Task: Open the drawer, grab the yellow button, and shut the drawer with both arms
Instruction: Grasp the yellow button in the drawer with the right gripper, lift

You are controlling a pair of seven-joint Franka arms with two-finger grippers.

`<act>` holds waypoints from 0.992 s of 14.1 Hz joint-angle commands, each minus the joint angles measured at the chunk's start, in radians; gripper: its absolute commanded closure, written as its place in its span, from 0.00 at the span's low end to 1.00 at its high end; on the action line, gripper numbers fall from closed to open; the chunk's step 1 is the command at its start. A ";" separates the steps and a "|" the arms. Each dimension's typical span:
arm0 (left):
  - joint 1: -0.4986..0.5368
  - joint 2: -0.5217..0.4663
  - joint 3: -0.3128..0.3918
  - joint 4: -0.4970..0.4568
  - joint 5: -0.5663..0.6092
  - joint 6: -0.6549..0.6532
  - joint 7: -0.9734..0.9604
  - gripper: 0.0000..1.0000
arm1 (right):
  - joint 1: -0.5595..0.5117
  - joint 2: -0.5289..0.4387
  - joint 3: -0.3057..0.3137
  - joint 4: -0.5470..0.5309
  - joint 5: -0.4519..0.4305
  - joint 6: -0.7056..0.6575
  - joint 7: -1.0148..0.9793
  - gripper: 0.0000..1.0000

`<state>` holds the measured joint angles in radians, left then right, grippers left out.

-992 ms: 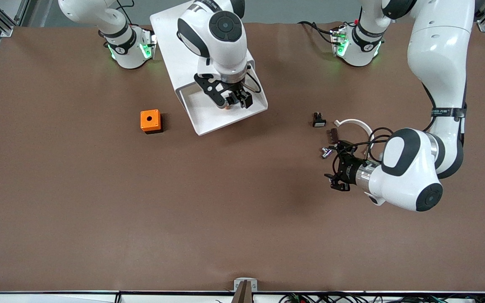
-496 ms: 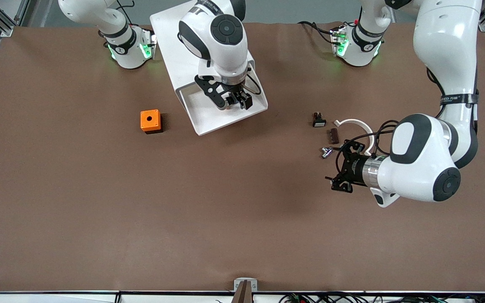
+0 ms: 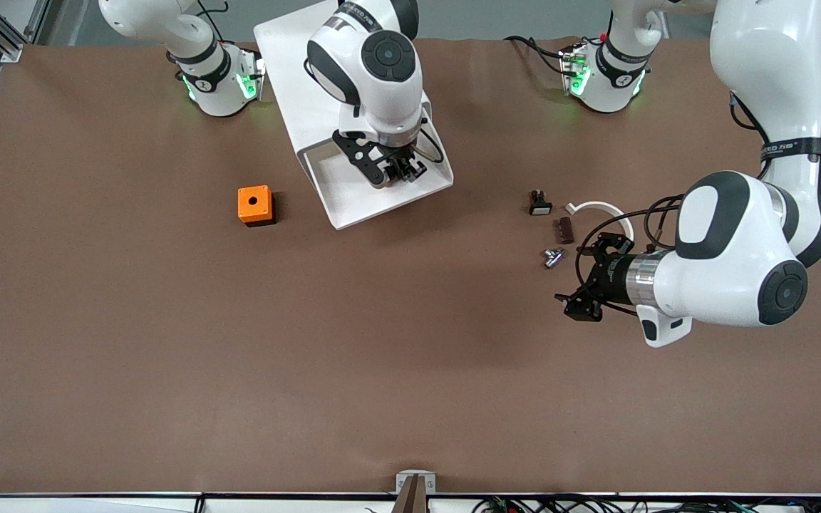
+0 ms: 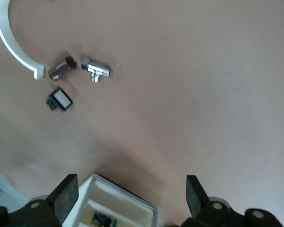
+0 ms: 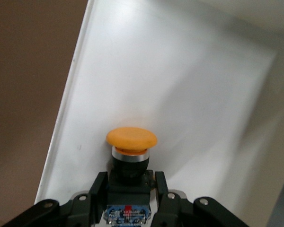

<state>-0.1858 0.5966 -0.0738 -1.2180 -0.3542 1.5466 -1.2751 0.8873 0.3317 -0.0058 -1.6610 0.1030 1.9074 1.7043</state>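
The top drawer (image 3: 353, 203) stands pulled out of the white cabinet (image 3: 296, 78). My right gripper (image 3: 396, 173) reaches down into it and is closing on the button's black-and-blue body. In the right wrist view the button (image 5: 131, 139) shows its orange-yellow cap pointing away from the gripper (image 5: 128, 182), over the drawer's white floor (image 5: 180, 71). My left gripper (image 3: 585, 281) is open and empty, high over bare table near the small parts. In the left wrist view the left gripper (image 4: 130, 196) is wide open, with the drawer's corner (image 4: 149, 208) seen far off between the fingers.
An orange cube with a round hole (image 3: 254, 204) sits beside the drawer toward the right arm's end. A small black part with a white face (image 3: 539, 204), a white curved piece (image 3: 603, 209), a brown block (image 3: 565, 228) and a chrome fitting (image 3: 551, 258) lie close to the left gripper.
My right gripper's fingers are drawing together on the button in the drawer. My left arm has risen and turned, its gripper still open.
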 commanded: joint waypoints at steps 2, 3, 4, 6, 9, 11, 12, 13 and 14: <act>-0.032 -0.015 -0.003 -0.020 0.079 0.012 0.123 0.00 | -0.004 0.009 -0.011 0.058 0.017 -0.017 0.006 1.00; -0.044 -0.015 -0.004 -0.020 0.131 0.012 0.173 0.00 | -0.016 0.009 -0.011 0.073 0.018 -0.021 0.003 1.00; -0.069 -0.014 -0.009 -0.023 0.177 0.013 0.224 0.00 | -0.033 0.009 -0.011 0.092 0.027 -0.039 -0.002 1.00; -0.095 -0.015 -0.017 -0.038 0.218 0.038 0.257 0.00 | -0.077 0.009 -0.011 0.151 0.052 -0.105 -0.059 1.00; -0.119 -0.011 -0.053 -0.054 0.219 0.076 0.282 0.00 | -0.172 -0.010 -0.016 0.156 0.052 -0.165 -0.285 1.00; -0.126 -0.011 -0.101 -0.075 0.221 0.131 0.284 0.00 | -0.272 -0.020 -0.019 0.150 0.044 -0.191 -0.475 1.00; -0.132 -0.009 -0.121 -0.086 0.224 0.163 0.284 0.00 | -0.315 -0.028 -0.020 0.123 0.038 -0.191 -0.564 1.00; -0.153 -0.009 -0.133 -0.097 0.233 0.205 0.284 0.00 | -0.373 -0.046 -0.020 0.077 0.018 -0.180 -0.672 1.00; -0.178 -0.006 -0.135 -0.103 0.241 0.239 0.284 0.00 | -0.424 -0.048 -0.020 0.052 -0.011 -0.171 -0.765 1.00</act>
<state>-0.3280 0.6000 -0.1960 -1.2912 -0.1465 1.7212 -1.0053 0.5572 0.3220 -0.0429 -1.5315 0.1228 1.7236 1.0983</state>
